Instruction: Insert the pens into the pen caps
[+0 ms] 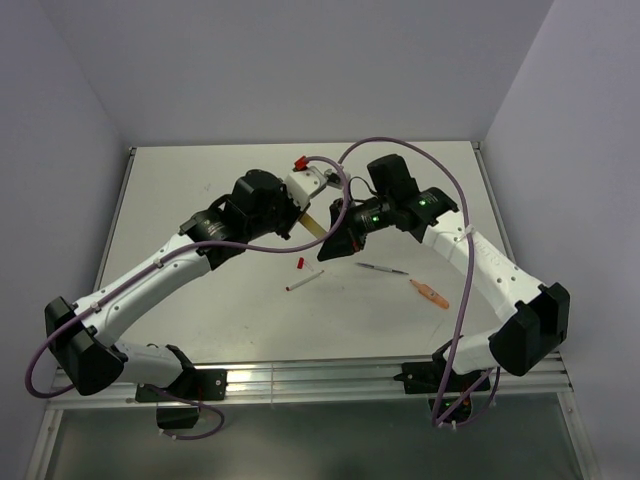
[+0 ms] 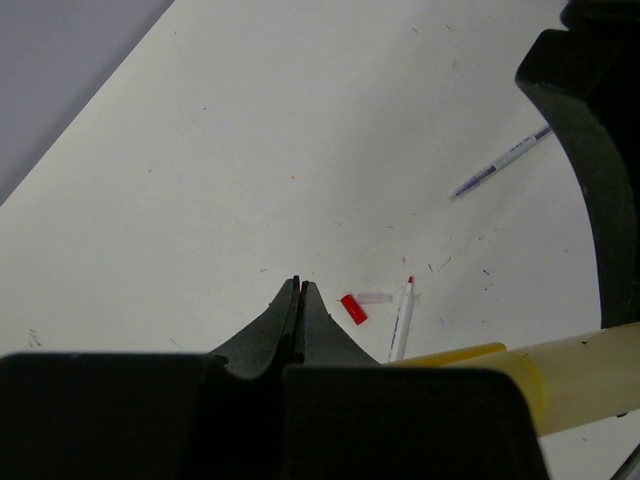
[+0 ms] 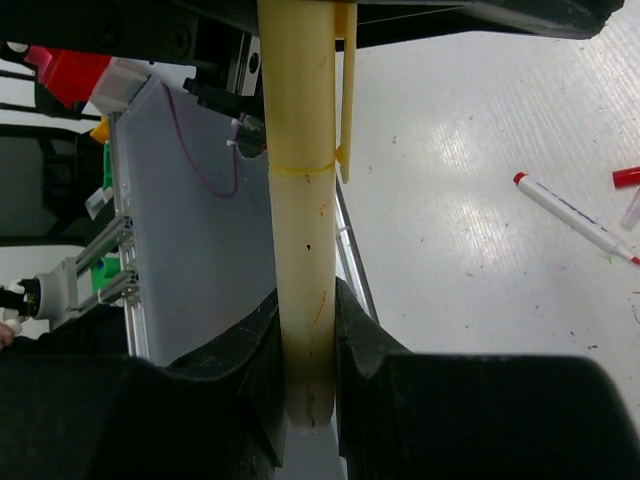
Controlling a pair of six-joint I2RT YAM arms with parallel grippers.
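Both arms arch inward, wrists nearly meeting. The left end effector [image 2: 298, 292] is closed, fingertips touching; the right end effector [image 3: 307, 292] clamps a yellow pen [image 3: 300, 120].

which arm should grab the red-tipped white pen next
Left, probably: the left hand looks shut on nothing, the white pen lying just beyond; the right hand is clamped on the yellow pen.

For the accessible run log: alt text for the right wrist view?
The right gripper is shut on the lower end of a pale yellow pen that runs straight up the frame, a clipped cap on its upper part. To the right, a white pen with a red tip and a red cap lie on the table.
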